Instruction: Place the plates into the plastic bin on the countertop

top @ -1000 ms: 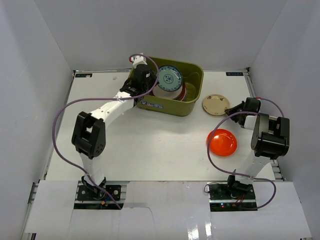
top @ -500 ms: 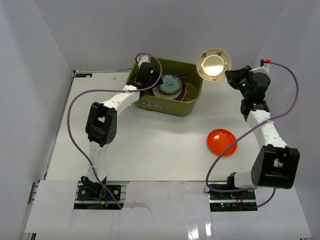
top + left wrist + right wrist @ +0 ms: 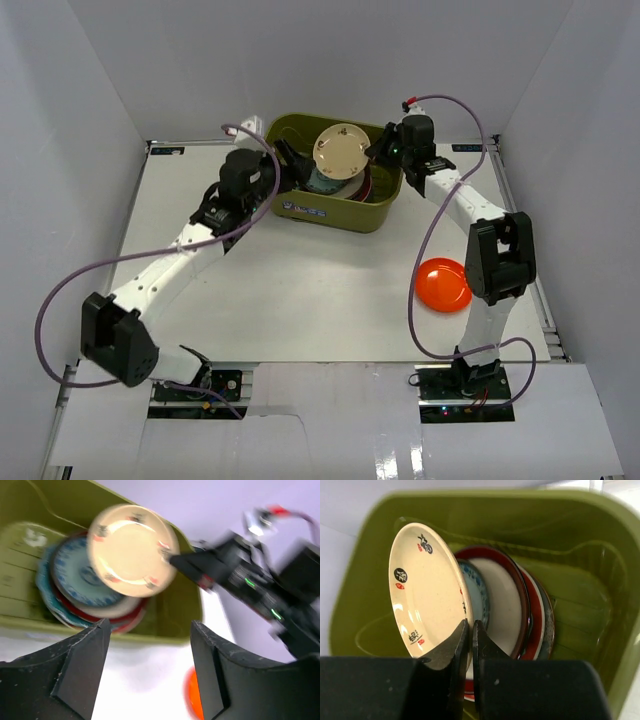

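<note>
Tabletop (image 3: 300, 290): white and flat, closed in by white walls; both arms reach from its near edge toward the far side.
Plastic bin (image 3: 372, 214): olive-green tub standing at the far middle of the tabletop, with a blue label on its near wall.
Stacked plates (image 3: 368, 186): they lie inside the plastic bin, toward its right half. The right wrist view shows a dark-red-rimmed cream plate (image 3: 500, 600) with a small teal patterned plate (image 3: 476, 592) on top of it, and red and teal rims show underneath.
Orange plate (image 3: 443, 284): alone on the tabletop, right of centre and well apart from the bin, on the near side of it.
Small beige plate (image 3: 341, 152): held over the stacked plates within the bin's opening, tilted with one edge lifted. Small red and black marks ring its rim. Whether it touches the stack I cannot tell.
Right pincer (image 3: 470, 625): clamped on the rim of the small beige plate, its fingers nearly together, coming in over the bin's right wall.
Left pincer (image 3: 148, 630): fingers spread apart with nothing between them, over the left part of the bin's opening and facing the stack.
</note>
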Robot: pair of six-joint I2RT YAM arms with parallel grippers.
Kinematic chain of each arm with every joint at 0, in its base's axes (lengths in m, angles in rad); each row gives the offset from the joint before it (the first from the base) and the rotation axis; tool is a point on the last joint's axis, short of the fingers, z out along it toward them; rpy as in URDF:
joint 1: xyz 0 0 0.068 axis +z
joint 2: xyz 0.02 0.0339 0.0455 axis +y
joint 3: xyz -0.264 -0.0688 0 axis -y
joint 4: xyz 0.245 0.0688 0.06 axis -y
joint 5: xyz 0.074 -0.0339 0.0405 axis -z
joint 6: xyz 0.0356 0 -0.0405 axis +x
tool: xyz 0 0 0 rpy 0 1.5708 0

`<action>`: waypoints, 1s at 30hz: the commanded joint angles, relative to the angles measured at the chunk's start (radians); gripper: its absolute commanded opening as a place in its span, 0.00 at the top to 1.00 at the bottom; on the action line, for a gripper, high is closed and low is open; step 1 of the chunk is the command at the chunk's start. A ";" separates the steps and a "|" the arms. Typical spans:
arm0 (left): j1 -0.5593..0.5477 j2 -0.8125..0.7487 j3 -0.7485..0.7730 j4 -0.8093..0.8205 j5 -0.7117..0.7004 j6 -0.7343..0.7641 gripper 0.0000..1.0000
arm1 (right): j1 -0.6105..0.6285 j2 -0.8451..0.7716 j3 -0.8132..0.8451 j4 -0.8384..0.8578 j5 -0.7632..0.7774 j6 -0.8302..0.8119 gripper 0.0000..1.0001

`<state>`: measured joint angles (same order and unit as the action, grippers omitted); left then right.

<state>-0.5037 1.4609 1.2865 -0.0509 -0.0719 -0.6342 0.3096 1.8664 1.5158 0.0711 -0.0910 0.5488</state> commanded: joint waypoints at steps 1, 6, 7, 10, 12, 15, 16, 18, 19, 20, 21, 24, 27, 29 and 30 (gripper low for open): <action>-0.096 -0.059 -0.212 -0.018 0.046 -0.039 0.26 | 0.025 0.051 0.116 -0.065 0.014 -0.038 0.92; -0.312 -0.031 -0.306 -0.010 0.006 -0.105 0.27 | 0.037 0.047 0.149 -0.108 -0.027 -0.036 0.47; -0.340 -0.008 -0.300 -0.010 -0.002 -0.119 0.26 | 0.034 0.009 0.150 -0.116 -0.026 -0.039 0.41; -0.430 0.100 -0.237 0.006 0.011 -0.140 0.26 | 0.008 -0.105 0.136 -0.129 -0.044 -0.056 0.28; -0.481 0.179 -0.187 0.040 0.035 -0.151 0.27 | -0.033 -0.221 0.094 -0.139 -0.068 -0.059 0.27; -0.536 0.286 -0.103 0.085 0.043 -0.162 0.27 | -0.096 -0.413 -0.032 -0.136 -0.098 -0.064 0.30; -0.547 0.317 -0.075 0.086 0.043 -0.162 0.28 | -0.108 -0.462 -0.072 -0.133 -0.102 -0.064 0.30; -0.584 0.410 -0.021 0.086 0.044 -0.163 0.28 | -0.122 -0.623 -0.208 -0.116 -0.113 -0.064 0.31; -0.598 0.442 0.037 0.083 0.038 -0.159 0.28 | -0.122 -0.675 -0.265 -0.097 -0.124 -0.061 0.31; -0.622 0.476 0.068 0.069 0.026 -0.145 0.29 | -0.122 -0.729 -0.320 -0.052 -0.147 -0.037 0.31; -0.631 0.513 0.101 0.059 0.006 -0.141 0.29 | -0.122 -0.818 -0.409 -0.045 -0.157 -0.024 0.32; -0.645 0.665 0.242 -0.022 -0.035 -0.128 0.32 | -0.119 -0.958 -0.508 -0.065 -0.190 -0.004 0.32; -0.647 0.811 0.391 -0.113 -0.086 -0.107 0.43 | -0.115 -1.068 -0.589 -0.070 -0.265 0.037 0.32; -0.648 0.878 0.466 -0.167 -0.127 -0.088 0.52 | -0.112 -1.118 -0.614 -0.102 -0.271 0.042 0.32; -0.650 0.889 0.479 -0.179 -0.141 -0.078 0.69 | -0.112 -1.157 -0.623 -0.120 -0.266 0.039 0.32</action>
<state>-1.1606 2.3196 1.7065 -0.0696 -0.1295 -0.7567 0.1921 0.7753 0.9154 -0.0174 -0.3073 0.5648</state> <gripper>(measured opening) 0.387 0.678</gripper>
